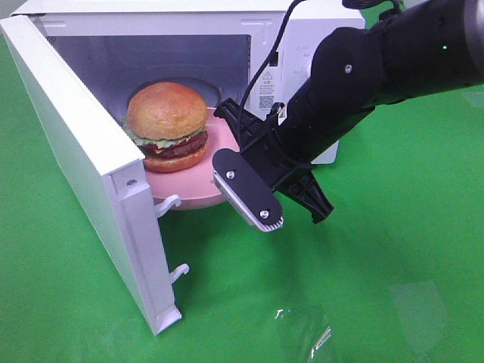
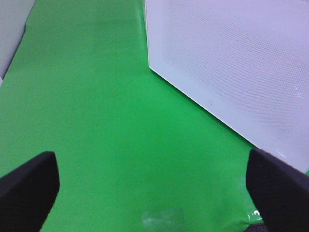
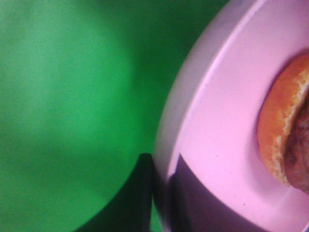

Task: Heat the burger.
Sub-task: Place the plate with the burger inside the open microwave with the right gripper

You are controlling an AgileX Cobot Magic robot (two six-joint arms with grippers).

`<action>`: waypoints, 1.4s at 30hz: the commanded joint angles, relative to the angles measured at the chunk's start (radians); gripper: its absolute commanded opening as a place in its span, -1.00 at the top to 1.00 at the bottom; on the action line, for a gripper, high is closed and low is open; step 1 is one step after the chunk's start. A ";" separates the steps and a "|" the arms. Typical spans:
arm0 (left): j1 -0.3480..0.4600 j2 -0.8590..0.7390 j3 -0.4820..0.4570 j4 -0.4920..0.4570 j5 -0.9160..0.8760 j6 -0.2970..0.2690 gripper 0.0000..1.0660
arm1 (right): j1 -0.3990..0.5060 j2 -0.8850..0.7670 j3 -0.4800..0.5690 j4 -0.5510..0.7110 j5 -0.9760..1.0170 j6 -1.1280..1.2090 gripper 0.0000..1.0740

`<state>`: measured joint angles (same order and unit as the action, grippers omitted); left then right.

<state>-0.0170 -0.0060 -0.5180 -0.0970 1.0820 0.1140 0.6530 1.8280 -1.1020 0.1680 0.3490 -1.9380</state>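
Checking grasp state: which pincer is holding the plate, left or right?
The right pincer: it is clamped on the rim of the pink plate. The left pincer is wide open over the green cloth, holding nothing.

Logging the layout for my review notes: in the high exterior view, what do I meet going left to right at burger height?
Open microwave door → burger → right gripper, shut on the rim of the pink plate → black right arm.
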 commanded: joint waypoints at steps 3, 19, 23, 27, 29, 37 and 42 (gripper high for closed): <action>0.000 -0.017 0.002 -0.005 -0.011 -0.003 -0.83 | -0.002 0.021 -0.056 0.028 -0.043 -0.024 1.00; 0.000 -0.017 0.002 -0.005 -0.011 -0.003 -0.83 | -0.037 0.143 -0.229 0.025 0.035 -0.042 1.00; 0.000 -0.017 0.002 -0.005 -0.011 -0.003 -0.83 | -0.037 0.160 -0.257 0.025 0.035 -0.034 1.00; 0.000 -0.017 0.002 -0.005 -0.011 -0.003 -0.83 | -0.037 0.185 -0.297 0.017 0.035 -0.017 1.00; 0.000 -0.017 0.002 -0.005 -0.011 -0.003 -0.83 | -0.037 0.194 -0.317 -0.010 0.035 0.024 1.00; 0.000 -0.017 0.002 -0.005 -0.011 -0.003 -0.83 | -0.037 0.240 -0.409 -0.105 0.082 0.163 1.00; 0.000 -0.017 0.002 -0.005 -0.011 -0.003 -0.83 | -0.036 0.273 -0.466 -0.177 0.085 0.279 1.00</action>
<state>-0.0170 -0.0060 -0.5180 -0.0970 1.0820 0.1140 0.6180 2.1100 -1.5480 0.0000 0.4810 -1.6800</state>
